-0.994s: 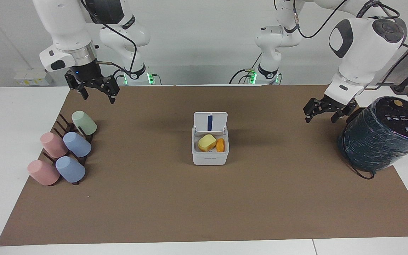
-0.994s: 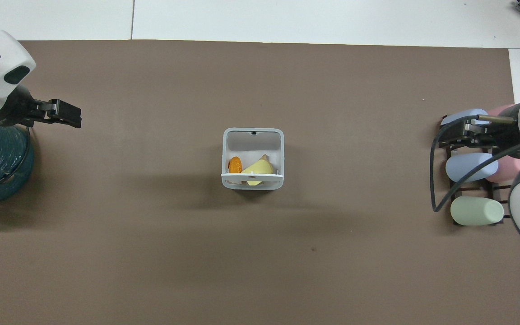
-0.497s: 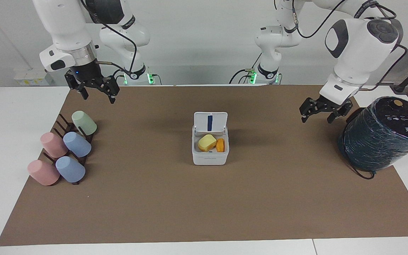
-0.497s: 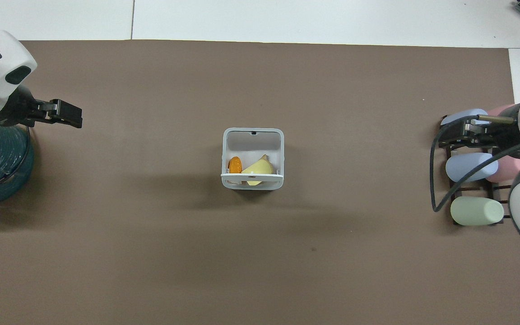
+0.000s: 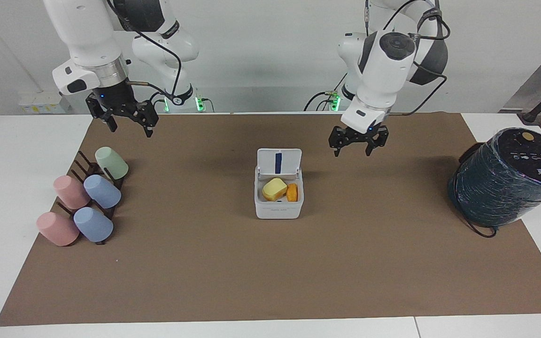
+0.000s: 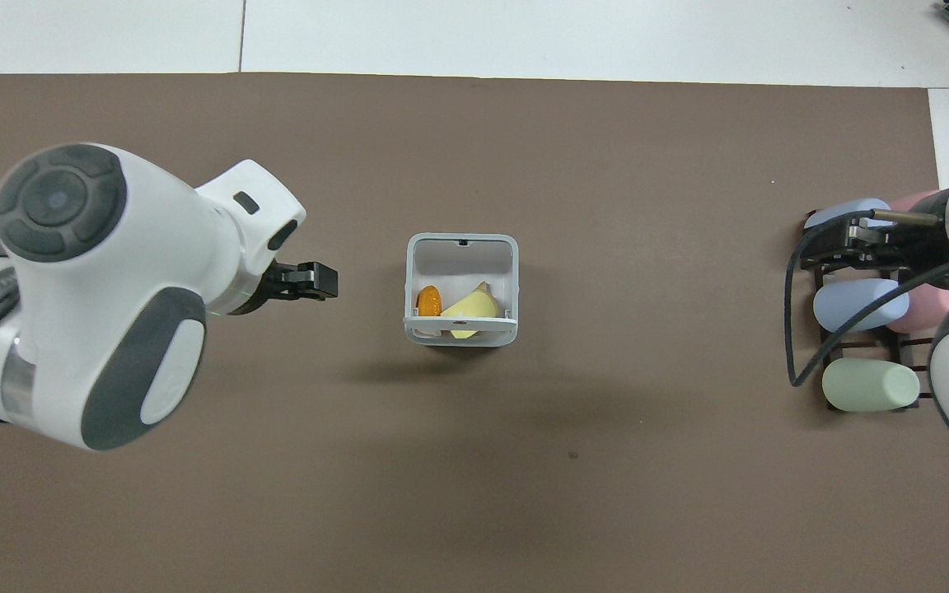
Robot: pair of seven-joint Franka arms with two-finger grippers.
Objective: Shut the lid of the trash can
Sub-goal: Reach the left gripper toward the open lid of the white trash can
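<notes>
The small white trash can stands in the middle of the brown mat, and it also shows in the overhead view. Its lid stands upright on the side nearer to the robots, with the blue strip showing. In the overhead view the lid is seen edge-on. A yellow piece and an orange piece lie inside. My left gripper is open and empty, in the air over the mat beside the can toward the left arm's end, apart from the lid. My right gripper is open and waits over the cup rack.
A dark rack with several pastel cups lying on it sits at the right arm's end of the mat. A large dark plastic-wrapped cylinder stands at the left arm's end.
My left arm has swung from beside the dark cylinder toward the trash can, and its gripper is now close to the lid. The right arm, can and lid have not moved.
</notes>
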